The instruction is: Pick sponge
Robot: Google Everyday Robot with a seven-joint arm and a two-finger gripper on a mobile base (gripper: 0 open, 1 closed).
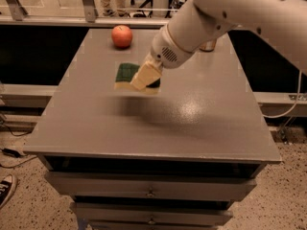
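The sponge (125, 75), dark green on top with a pale yellow base, hangs in the air above the grey table (158, 123), casting a shadow on the tabletop below it. My gripper (145, 76) is shut on the sponge's right part, with a cream fingertip (144, 75) lying across it. The white arm comes down from the upper right and hides part of the sponge right of its middle.
A red apple (122, 36) sits at the table's far left. A small brownish object (207, 45) stands at the far edge, mostly hidden behind the arm. Drawers (151, 188) are below the tabletop. A shoe (5, 190) is on the floor at left.
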